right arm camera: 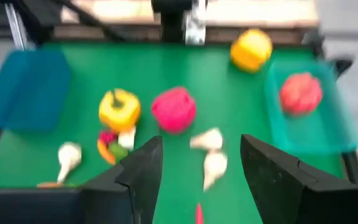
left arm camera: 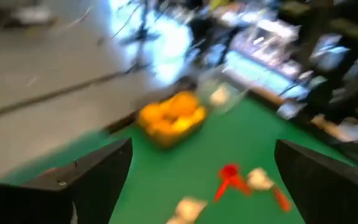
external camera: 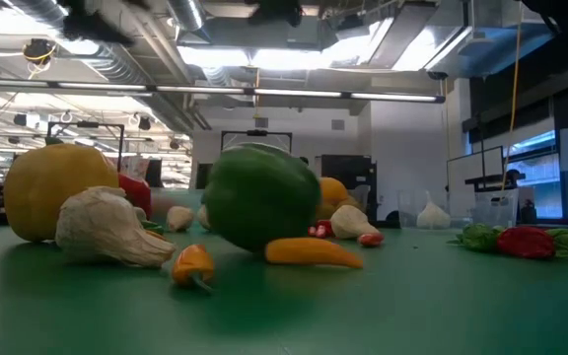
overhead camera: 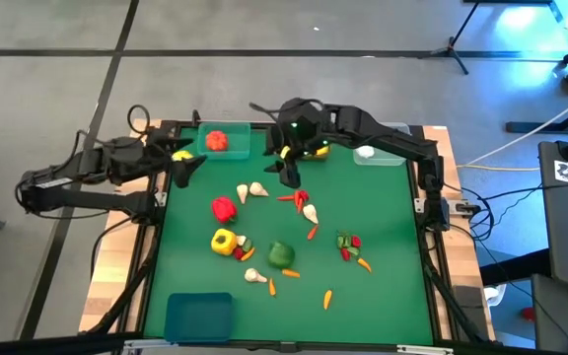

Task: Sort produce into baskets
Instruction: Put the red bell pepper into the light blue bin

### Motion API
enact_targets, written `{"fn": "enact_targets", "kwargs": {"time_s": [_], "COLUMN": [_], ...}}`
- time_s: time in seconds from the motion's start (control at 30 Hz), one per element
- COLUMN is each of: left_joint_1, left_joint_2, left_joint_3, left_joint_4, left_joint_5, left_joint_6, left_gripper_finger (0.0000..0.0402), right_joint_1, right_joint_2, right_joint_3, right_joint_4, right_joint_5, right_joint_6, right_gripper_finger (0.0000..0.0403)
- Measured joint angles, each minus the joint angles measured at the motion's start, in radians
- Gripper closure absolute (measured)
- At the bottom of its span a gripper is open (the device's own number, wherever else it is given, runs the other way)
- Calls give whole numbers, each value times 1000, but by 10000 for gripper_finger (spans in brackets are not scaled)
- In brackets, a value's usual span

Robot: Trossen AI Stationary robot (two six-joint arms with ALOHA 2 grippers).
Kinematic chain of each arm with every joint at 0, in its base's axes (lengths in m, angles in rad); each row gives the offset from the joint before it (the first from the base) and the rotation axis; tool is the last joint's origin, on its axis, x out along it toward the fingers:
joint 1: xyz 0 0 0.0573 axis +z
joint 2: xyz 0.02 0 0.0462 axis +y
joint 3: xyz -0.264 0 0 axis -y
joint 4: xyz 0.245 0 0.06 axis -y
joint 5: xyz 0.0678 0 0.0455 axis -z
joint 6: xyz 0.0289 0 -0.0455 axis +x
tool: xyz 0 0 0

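Toy produce lies scattered on the green mat: a red pepper [overhead camera: 223, 208], a yellow pepper [overhead camera: 223, 242], a green pepper [overhead camera: 281, 254], garlic bulbs [overhead camera: 254, 189], a red chilli [overhead camera: 299, 198] and carrots [overhead camera: 327, 298]. Along the far edge stand the teal basket [overhead camera: 240, 150] with a red piece, the dark grey basket [overhead camera: 316, 152] with yellow pieces, and the clear basket [overhead camera: 381, 158] with a garlic bulb. The blue basket [overhead camera: 198, 316] stands near left. My left gripper [overhead camera: 180, 168] is open and empty at the far left, beside a yellow lemon [overhead camera: 181, 155]. My right gripper [overhead camera: 289, 176] is open and empty above the mat, just near of the dark grey basket.
A cluster of small green and red pieces [overhead camera: 348, 245] lies right of centre. The mat's near right part is bare [overhead camera: 383, 306]. The right arm [overhead camera: 383, 138] stretches over the dark grey and clear baskets. In the low view the green pepper [external camera: 259, 197] and a garlic bulb [external camera: 106, 229] loom close.
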State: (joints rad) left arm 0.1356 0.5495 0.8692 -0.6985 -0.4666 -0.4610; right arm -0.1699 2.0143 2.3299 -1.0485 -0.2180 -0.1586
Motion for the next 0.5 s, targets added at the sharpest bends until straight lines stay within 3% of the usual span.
{"fn": "enact_targets", "kwargs": {"time_s": [0.13,0.27,0.5], "left_joint_1": [0,3,3], "left_joint_2": [-25,-25,-21], "left_joint_3": [-1,-29,-150], "left_joint_4": [-214,-315,-342], "left_joint_5": [-111,-159,-118], "left_joint_6": [-249,-417,-578], "left_gripper_finger": [13,13,13], "right_joint_1": [0,0,37], "right_joint_2": [12,29,116], "right_joint_3": [1,0,-8], "right_joint_4": [-50,-28,74], "right_joint_5": [19,6,-18], "right_joint_6": [-12,-48,-63], "right_gripper_finger": [191,191,191]}}
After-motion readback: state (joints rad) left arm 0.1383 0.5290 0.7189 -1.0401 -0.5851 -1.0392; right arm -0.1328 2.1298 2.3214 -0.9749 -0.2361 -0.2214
